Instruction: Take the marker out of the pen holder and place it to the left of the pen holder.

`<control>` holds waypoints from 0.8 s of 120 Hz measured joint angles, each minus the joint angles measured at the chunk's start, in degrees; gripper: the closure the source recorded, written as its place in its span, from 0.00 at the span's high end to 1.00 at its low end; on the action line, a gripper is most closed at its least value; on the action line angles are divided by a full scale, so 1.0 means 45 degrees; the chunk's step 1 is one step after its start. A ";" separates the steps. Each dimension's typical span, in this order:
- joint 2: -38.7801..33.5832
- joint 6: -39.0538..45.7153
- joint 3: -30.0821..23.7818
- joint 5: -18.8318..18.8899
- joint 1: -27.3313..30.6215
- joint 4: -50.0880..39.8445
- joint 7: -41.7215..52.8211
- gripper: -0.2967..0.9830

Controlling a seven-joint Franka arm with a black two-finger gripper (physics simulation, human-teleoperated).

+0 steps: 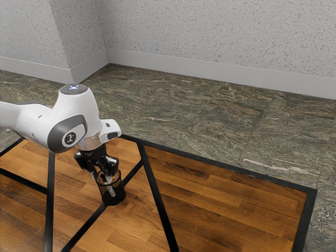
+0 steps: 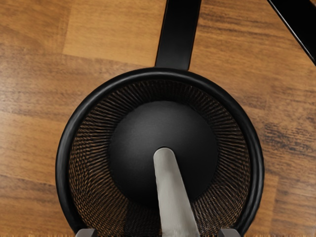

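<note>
Marker (image 2: 173, 197) stands, long axis near upright, inside pen holder (image 2: 62, 163), between fingers of the wide-open, empty claw (image 1: 105, 176).

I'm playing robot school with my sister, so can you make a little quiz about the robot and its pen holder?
1. True or false: the light grey, stick-shaped marker is still to be taken out of the round black mesh pen holder.
2. Fill in: the brown wooden table is crossed by ____ strips.
3. Pick one: the black two-finger gripper is (a) shut on the marker, (b) open above the pen holder, (c) lying on the table.

Key: 1 true; 2 black; 3 b.
</note>
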 joint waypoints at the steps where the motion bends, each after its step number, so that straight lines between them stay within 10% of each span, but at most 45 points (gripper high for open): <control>1: -0.0006 -0.0011 -0.0010 0.0000 0.0003 -0.0001 0.0001 0.45; 96: -0.0439 0.0026 -0.0134 0.1022 0.0043 0.0267 -0.0400 0.18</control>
